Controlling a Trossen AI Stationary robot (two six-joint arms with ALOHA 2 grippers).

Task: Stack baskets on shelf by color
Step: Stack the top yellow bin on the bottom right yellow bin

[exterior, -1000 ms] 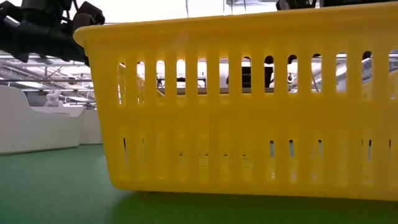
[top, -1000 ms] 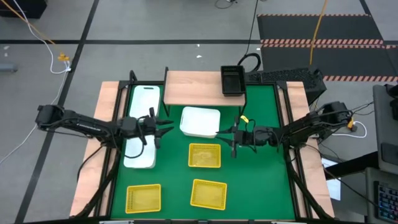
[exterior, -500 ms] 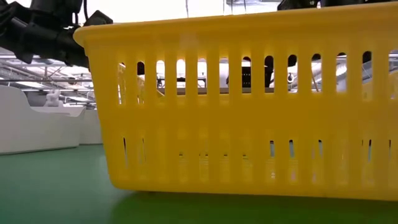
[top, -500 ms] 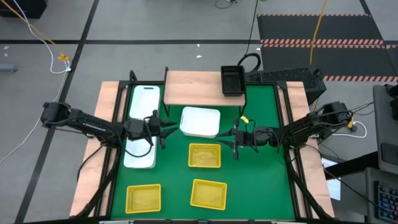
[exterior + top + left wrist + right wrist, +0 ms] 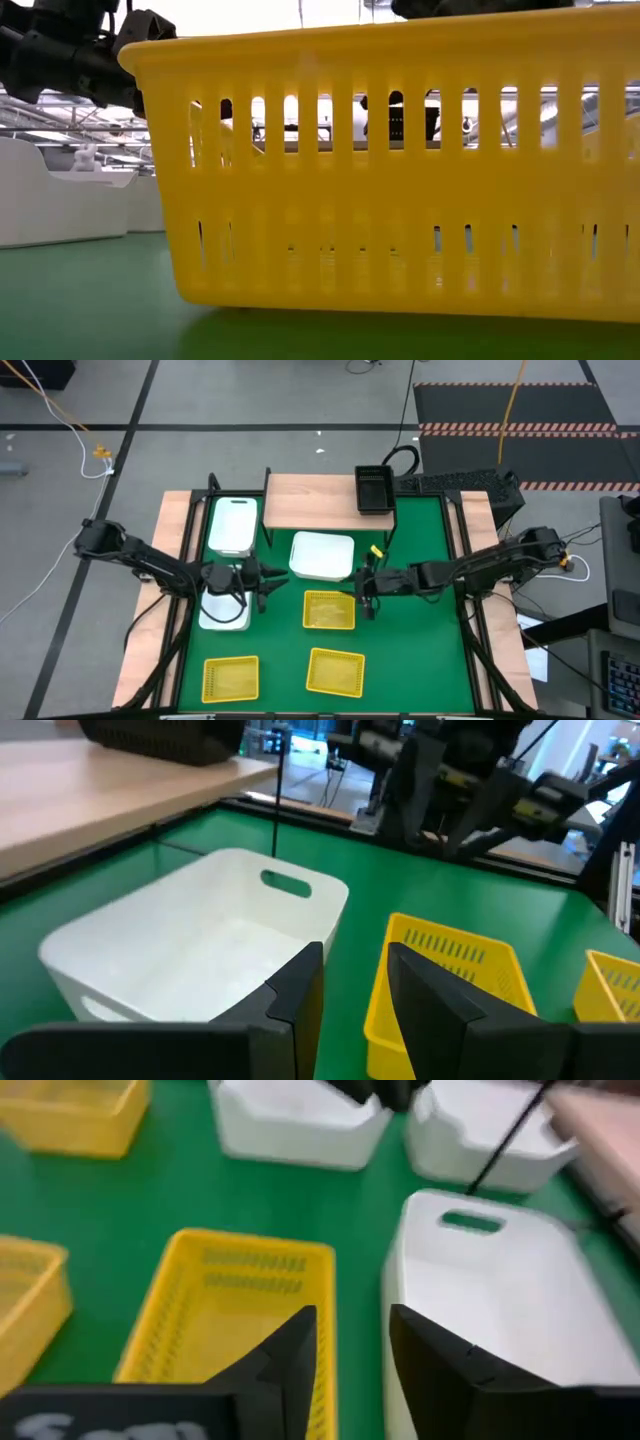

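In the high view the wooden shelf (image 5: 310, 500) stands at the far edge and carries one black basket (image 5: 373, 490) on its right end. A white basket (image 5: 322, 556) rests on the green mat just in front of it, and a yellow basket (image 5: 329, 610) lies nearer. My left gripper (image 5: 268, 575) hovers open to their left, facing the white basket (image 5: 200, 940) and the yellow basket (image 5: 450, 985). My right gripper (image 5: 362, 585) hovers open to their right, over the gap between the yellow basket (image 5: 235, 1300) and the white basket (image 5: 500, 1280).
Two more white baskets (image 5: 233, 525) (image 5: 225, 610) sit along the mat's left side. Two more yellow baskets (image 5: 231, 678) (image 5: 334, 670) lie at the near edge; one (image 5: 400, 170) fills the low view. Bare mat (image 5: 420, 640) lies to the right.
My left gripper has moved toward the table's near edge and a little rightward, closer to the yellow basket. My right gripper has moved leftward toward the white and yellow baskets. No basket has moved.
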